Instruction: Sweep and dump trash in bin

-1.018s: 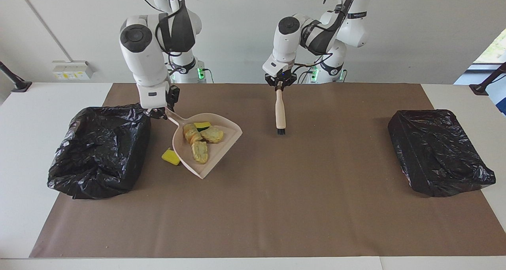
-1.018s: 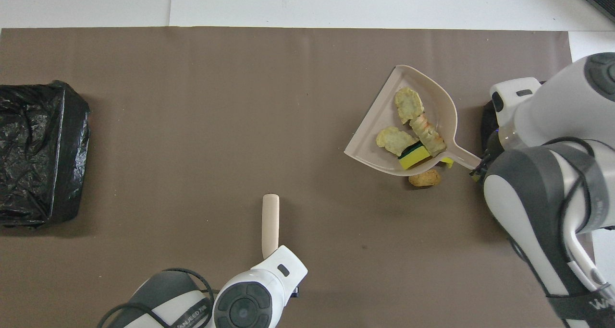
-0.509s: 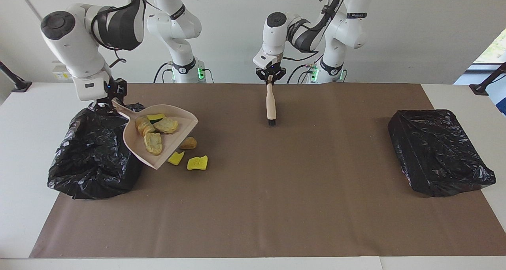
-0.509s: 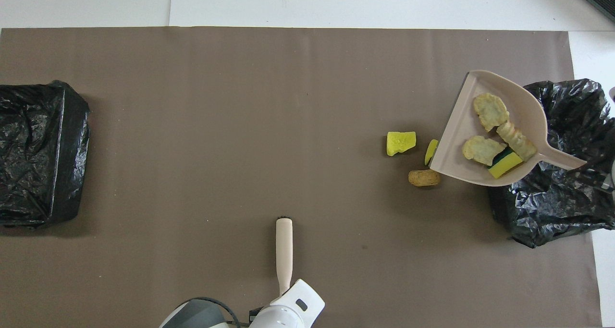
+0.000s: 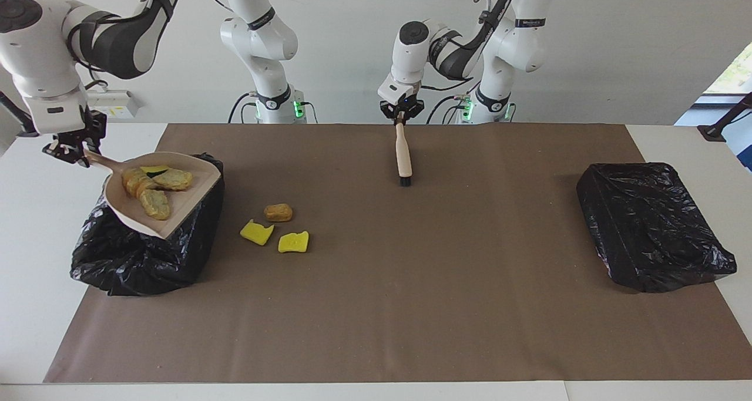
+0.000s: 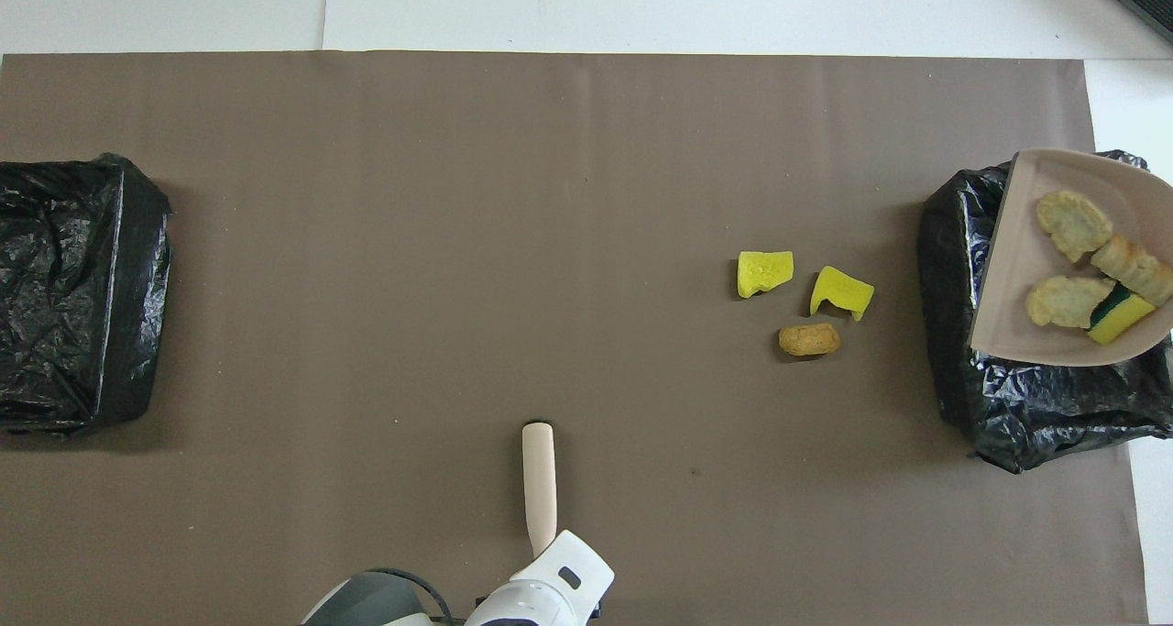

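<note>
Seven scraps of trash: four in the dustpan [image 5: 176, 216], three on the brown mat [image 5: 411, 307]
In the pan: three bread-like bits [image 5: 155, 204] and one yellow sponge [image 6: 1120, 317]
On the mat: two yellow pieces [image 5: 293, 242] and a brown chunk [image 5: 278, 212], beside the bin [image 5: 141, 260]
Dustpan: up in the air, over that black bin
Right gripper [image 5: 70, 150]: pinching the dustpan handle
Left gripper [image 5: 400, 112]: pinching the brush [image 5: 402, 154], bristles down over the mat
Second black bin [image 5: 652, 225]: at the left arm's end

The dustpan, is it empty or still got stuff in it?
Still loaded. The dustpan holds four scraps over the black bin; nothing is tipped out yet.
</note>
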Robot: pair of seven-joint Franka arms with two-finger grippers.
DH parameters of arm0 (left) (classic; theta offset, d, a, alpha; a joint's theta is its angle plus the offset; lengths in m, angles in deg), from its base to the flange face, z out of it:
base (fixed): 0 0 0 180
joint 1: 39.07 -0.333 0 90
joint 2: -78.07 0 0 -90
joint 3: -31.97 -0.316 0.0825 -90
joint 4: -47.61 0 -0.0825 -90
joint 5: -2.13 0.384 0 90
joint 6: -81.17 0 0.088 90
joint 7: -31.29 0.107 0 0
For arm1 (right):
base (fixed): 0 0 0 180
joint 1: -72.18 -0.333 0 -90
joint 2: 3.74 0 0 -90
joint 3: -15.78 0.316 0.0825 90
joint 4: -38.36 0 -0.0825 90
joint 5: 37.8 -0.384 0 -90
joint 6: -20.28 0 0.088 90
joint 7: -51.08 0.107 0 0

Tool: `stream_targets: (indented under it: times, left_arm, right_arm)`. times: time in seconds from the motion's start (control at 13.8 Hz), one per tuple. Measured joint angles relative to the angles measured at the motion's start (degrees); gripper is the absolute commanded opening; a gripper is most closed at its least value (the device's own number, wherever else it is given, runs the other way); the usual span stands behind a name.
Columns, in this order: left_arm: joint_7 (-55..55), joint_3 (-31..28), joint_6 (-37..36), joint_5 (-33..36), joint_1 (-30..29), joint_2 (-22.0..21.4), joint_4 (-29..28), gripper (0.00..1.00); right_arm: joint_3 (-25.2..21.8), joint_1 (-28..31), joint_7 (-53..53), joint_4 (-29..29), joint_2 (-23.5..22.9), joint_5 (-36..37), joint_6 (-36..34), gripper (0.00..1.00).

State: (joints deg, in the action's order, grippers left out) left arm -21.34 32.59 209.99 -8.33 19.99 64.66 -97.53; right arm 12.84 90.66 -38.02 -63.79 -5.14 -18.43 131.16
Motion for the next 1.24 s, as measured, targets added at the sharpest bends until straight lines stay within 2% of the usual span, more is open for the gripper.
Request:
stream_targets:
  times: [0.07,0.22,0.44,0.8,1.09,1.24]
  left_arm:
    - [0.0,-0.1,0.0,0.0,0.0,0.0,0.0,0.66]
    - [0.6,-0.5,0.0,0.0,-0.2,0.4,0.2,0.76]
    - [7.9,-1.2,-2.1,0.1,-3.5,2.5,3.4,1.0]
    - [21.4,-1.8,-6.9,9.1,-15.7,6.2,17.1,1.0]
    - [37.5,-2.0,-17.0,9.7,-27.5,6.6,29.7,1.0]
    - [43.8,-2.1,-19.8,9.8,-32.4,7.1,35.6,1.0]
  right_arm:
    - [0.0,0.0,0.0,0.0,-0.1,1.9,1.1,0.0]
    - [0.1,0.5,0.0,0.0,-0.7,4.3,3.4,0.0]
    - [0.1,1.7,-0.1,-0.1,-2.7,9.9,7.0,0.0]
    - [0.5,1.5,-4.0,-0.4,-5.0,19.4,9.8,0.0]
    - [1.6,0.9,-5.6,-0.4,-5.0,24.2,10.1,0.0]
    - [1.6,-0.7,-5.6,-0.4,-5.0,27.3,10.2,0.0]
